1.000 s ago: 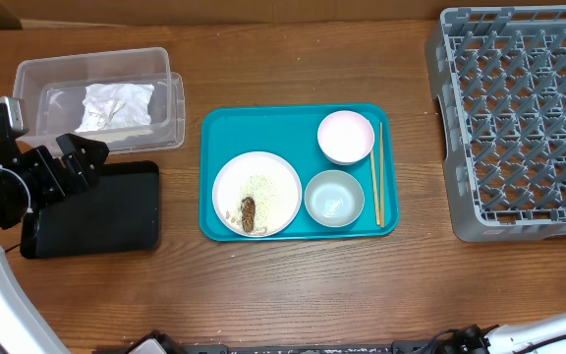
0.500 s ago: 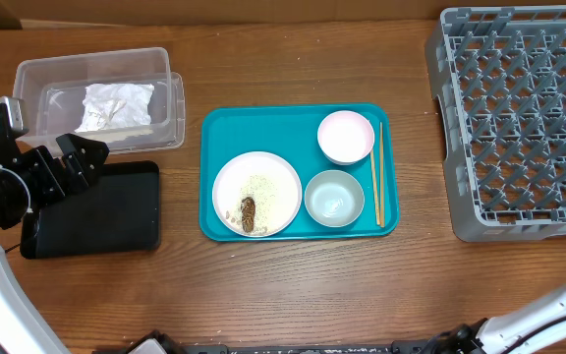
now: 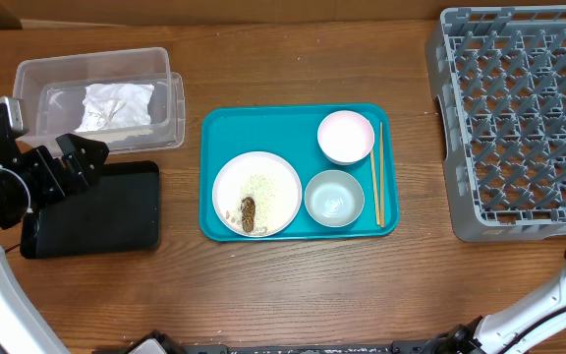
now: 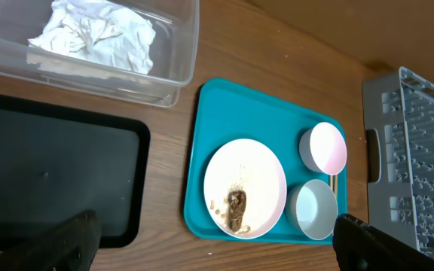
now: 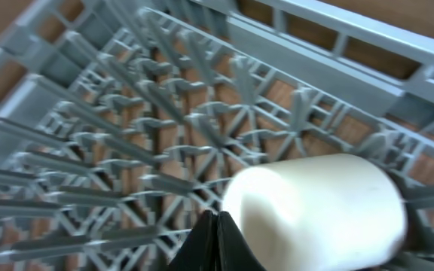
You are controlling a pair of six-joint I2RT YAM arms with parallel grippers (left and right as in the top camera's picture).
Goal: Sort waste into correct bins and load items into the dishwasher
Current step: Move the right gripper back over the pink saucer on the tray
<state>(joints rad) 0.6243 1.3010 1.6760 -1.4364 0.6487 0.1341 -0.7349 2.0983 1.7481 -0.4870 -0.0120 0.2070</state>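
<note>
Plate (image 3: 281, 202), bowl (image 3: 334, 198), saucer (image 3: 346, 137), chopsticks (image 3: 376, 177) crowd teal tray (image 3: 263, 126); napkin (image 3: 116, 106) in tub (image 3: 37, 74).

Grey lattice rack (image 3: 519, 118), teal tray (image 3: 263, 128)

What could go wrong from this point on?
The round white plate on the teal tray still carries loose rice and a brown lump; racking it unscraped would spill food. The thin wooden chopsticks could slip through the open lattice of the grey plastic dish rack. The white cup-like cylinder seems to lie sideways there and may roll.
</note>
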